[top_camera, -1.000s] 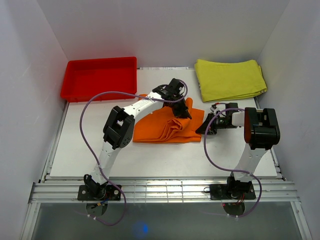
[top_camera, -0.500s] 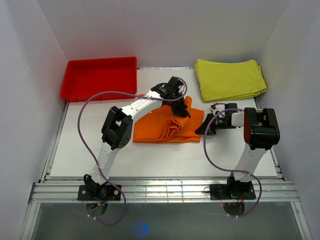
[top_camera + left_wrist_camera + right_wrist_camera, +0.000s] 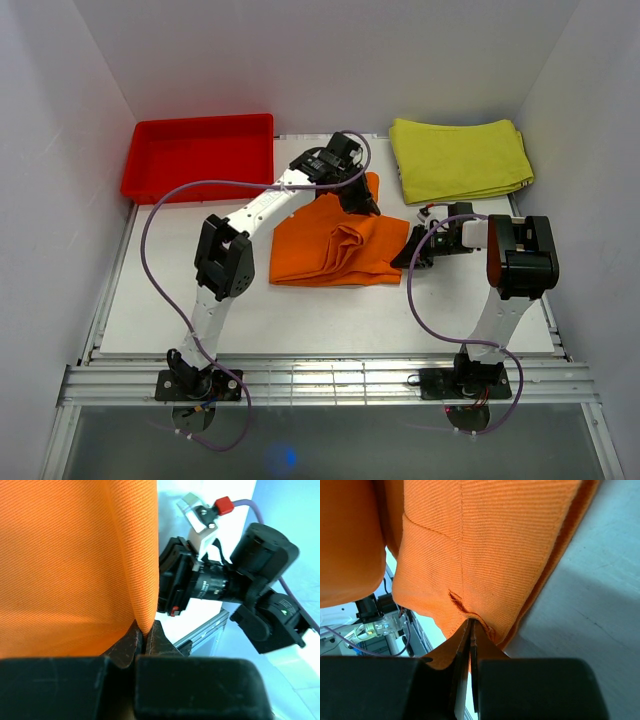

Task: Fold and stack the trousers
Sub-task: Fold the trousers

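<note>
While the left gripper (image 3: 362,203), pinching the trousers (image 3: 335,248), has carried their edge rearward, the right gripper (image 3: 408,257) stays clamped on them.

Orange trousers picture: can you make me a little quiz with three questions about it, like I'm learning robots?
1. True or false: the left gripper and the right gripper are both shut on the trousers.
2. What lies at the far right of the table? A) a blue cup B) a yellow-green cloth C) a green bottle
3. Fill in: the tray at the far left is coloured ___.

Key: 1 true; 2 B; 3 red.
</note>
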{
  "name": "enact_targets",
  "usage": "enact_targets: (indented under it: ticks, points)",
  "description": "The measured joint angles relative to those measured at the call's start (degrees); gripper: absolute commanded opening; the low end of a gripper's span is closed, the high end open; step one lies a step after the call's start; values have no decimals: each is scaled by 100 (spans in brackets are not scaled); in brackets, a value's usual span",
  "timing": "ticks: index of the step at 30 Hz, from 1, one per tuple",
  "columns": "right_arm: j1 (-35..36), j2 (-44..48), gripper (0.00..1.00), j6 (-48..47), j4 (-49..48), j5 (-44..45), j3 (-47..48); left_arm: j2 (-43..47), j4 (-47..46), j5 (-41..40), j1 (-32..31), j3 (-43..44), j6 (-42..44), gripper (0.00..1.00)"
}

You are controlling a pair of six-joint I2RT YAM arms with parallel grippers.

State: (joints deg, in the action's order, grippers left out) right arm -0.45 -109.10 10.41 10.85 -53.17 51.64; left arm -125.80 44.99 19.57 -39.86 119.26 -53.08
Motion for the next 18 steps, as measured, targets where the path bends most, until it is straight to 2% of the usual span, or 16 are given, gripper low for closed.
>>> enact_targets:
  ticks: [18]
  points:
    - [11, 0, 8, -57, 195, 74, 87, -48, -302, 111, -192, 109, -304, 0]
